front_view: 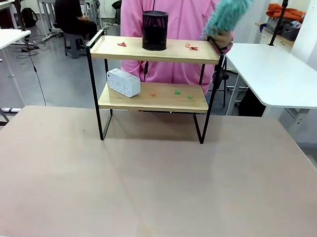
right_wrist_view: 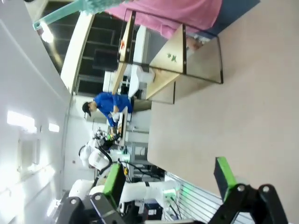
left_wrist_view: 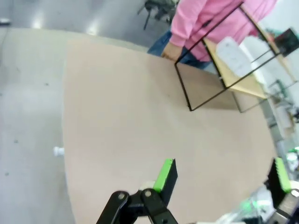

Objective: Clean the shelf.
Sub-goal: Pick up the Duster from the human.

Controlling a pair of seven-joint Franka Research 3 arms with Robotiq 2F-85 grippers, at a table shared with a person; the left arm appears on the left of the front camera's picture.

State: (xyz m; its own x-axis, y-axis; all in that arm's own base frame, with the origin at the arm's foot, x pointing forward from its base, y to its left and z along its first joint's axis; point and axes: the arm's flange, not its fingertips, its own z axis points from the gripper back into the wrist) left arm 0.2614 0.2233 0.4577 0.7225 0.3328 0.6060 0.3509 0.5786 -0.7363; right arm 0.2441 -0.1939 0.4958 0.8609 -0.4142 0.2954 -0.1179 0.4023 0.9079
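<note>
We look across a pale beige table (front_view: 156,191) in a work room, with white tables off to both sides. Toward the table's far edge, near the middle, stands the shelf (front_view: 150,56), a two-tier rack of light wooden boards in a thin black metal frame.

On its upper board a black mesh cylinder cup (front_view: 154,30) stands upright near the middle, with a pinkish scrap (front_view: 122,44) to its left and another to its right. On the lower board a white boxy device (front_view: 123,82) sits at the left end. Small green scraps (front_view: 177,91) and an orange one lie apart from it, toward the middle and right.

Behind the shelf a person in a pink top (front_view: 188,18) holds a fluffy teal duster (front_view: 227,14) tilted up above the shelf's right end. The person's hand (front_view: 219,40) is at the upper board's right corner.

From the left wrist we see the left gripper (left_wrist_view: 223,179) with its green pads spread wide, holding nothing, above the table and well apart from the shelf. From the right wrist we see the right gripper (right_wrist_view: 168,179) likewise spread wide and empty, with the shelf far ahead of it.
</note>
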